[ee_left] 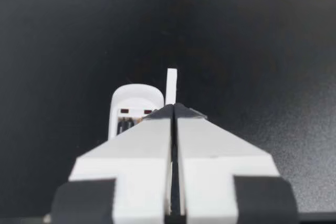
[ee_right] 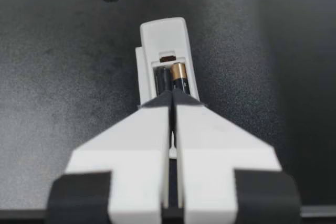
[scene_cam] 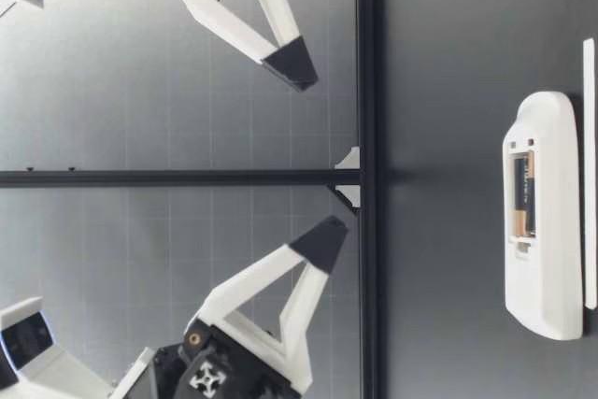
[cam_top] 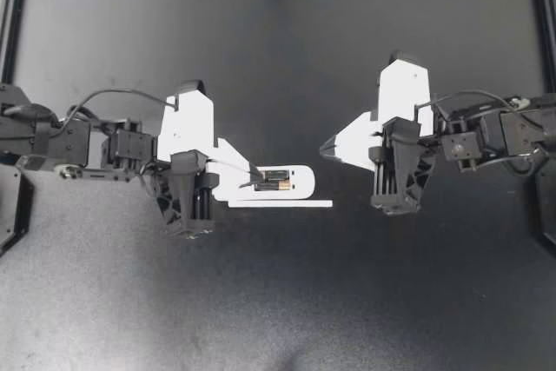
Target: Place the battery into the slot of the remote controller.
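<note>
Two grippers closed, battery already in slot

Black table [cam_top: 278, 301] carries everything. Left gripper [cam_top: 248, 169] and right gripper [cam_top: 327, 147] both hang above it, fingers pressed together, holding nothing. Remote controller [cam_top: 300, 182] lies flat, back up, slot open, one end beneath the left gripper's tip. Thin white strip [cam_top: 287, 204] lies just beside it. Battery [cam_top: 276, 181] sits inside the slot. Judgement: remote looks light, rigid and smooth, likely to skid, so grip it across the long edges. Battery is small, hard and apt to roll, so pinch it mid-barrel.

Black table [cam_top: 278, 310] (grey gridded backdrop [scene_cam: 187, 109])
</note>
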Motion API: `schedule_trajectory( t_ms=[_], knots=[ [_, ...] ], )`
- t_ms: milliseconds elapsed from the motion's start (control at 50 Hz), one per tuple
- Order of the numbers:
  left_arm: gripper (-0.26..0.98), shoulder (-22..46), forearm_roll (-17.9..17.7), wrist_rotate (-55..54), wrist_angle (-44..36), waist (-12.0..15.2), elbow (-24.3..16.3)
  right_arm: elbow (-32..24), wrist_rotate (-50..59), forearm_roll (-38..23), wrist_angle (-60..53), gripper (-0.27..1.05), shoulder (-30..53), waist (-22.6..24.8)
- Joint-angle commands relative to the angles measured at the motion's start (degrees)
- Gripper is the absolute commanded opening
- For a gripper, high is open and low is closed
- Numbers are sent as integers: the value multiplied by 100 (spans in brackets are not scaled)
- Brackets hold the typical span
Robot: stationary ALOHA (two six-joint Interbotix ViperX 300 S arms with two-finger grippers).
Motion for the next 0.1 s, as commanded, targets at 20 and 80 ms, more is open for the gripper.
schedule_trajectory(
  t_ms=[20,80],
  knots=[
    [-17,-158,18,9,-35,0,-62,-70,-9,-9,-97,-14,-62,0],
    [-18,-167,26,9,-35,9,-62,-70,-9,-9,-132,-14,-53,0]
  ],
)
